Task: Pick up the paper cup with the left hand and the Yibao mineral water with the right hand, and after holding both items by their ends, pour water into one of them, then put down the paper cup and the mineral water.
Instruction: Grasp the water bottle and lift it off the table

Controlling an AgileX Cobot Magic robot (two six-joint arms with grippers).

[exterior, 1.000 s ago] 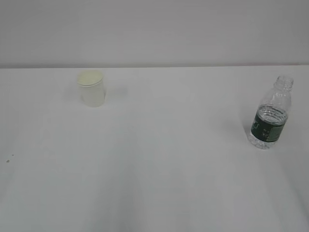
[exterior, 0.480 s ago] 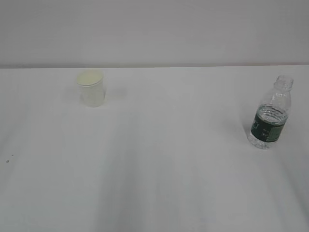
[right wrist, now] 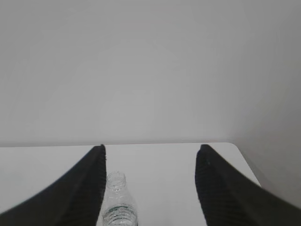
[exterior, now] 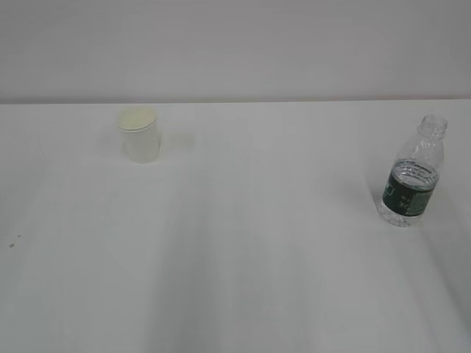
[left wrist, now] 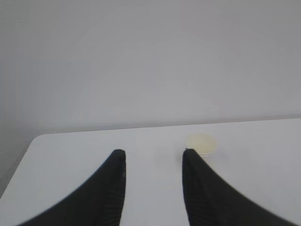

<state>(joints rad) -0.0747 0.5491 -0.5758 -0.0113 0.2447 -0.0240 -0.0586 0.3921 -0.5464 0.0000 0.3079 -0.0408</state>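
Cup (exterior: 139, 134) upright on white table (exterior: 235, 257), left-rear, near back edge; bottle (exterior: 411, 182) upright far right, uncapped, well in from table's right edge. Both well apart, wide bare surface btwn them. Neither arm in exterior view. Left gripper (left wrist: 153, 153) spread, holding nothing; cup just past its right prong tip. Right gripper (right wrist: 150, 148) spread wide, holding nothing; bottle low by left prong, not touching.

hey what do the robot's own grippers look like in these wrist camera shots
Only the jaws show. The left hand has two matte black prongs that curve and taper to rounded tips, with fine ribbing on the inner faces. The right hand looks the same: black, tapered, ribbed. No cables, markings or arm links are visible, and neither appears in the exterior view.
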